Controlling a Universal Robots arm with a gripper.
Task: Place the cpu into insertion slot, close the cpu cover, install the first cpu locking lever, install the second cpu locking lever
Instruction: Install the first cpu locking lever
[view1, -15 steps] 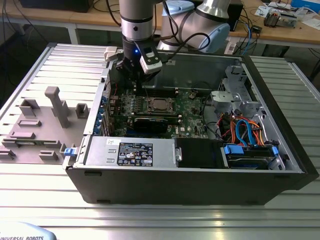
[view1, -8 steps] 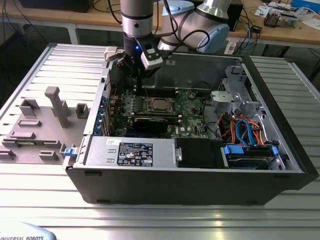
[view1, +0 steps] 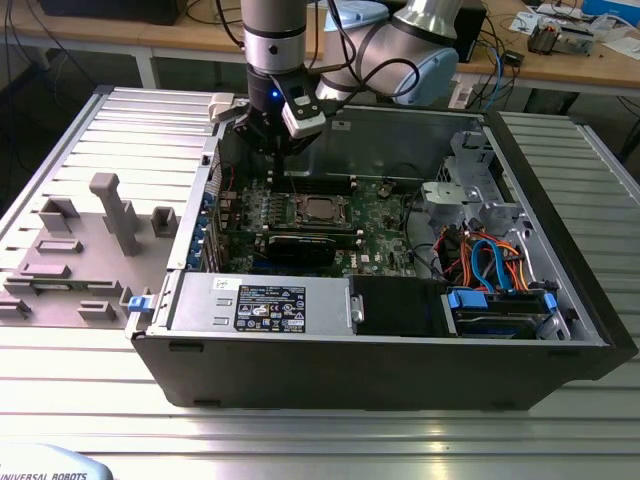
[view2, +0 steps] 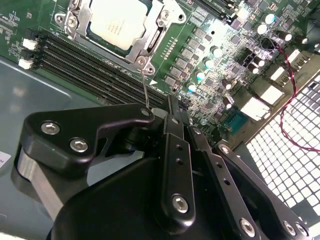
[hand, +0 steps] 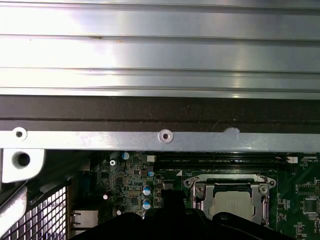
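The cpu (view1: 320, 209) (view2: 117, 20) (hand: 231, 199) lies silver side up in the insertion slot (view1: 298, 213) on the green board. The cpu cover (view2: 156, 41) (hand: 200, 192) lies flat around it as a silver frame. A thin locking lever (view2: 144, 85) rises from the socket's corner up to my gripper (view1: 275, 150) (view2: 172, 102). The gripper hangs just behind the socket toward the exterior view's left, fingers together. The lever is not held, but I cannot tell whether it is touched, because the black linkage hides its end.
Long memory slots (view2: 85, 65) run beside the socket. A black graphics card (view1: 295, 245) sits in front of it, with the power supply (view1: 260, 305) nearer. Drive cage and cables (view1: 490, 260) fill the exterior view's right. The case wall (hand: 160, 136) stands close behind the gripper.
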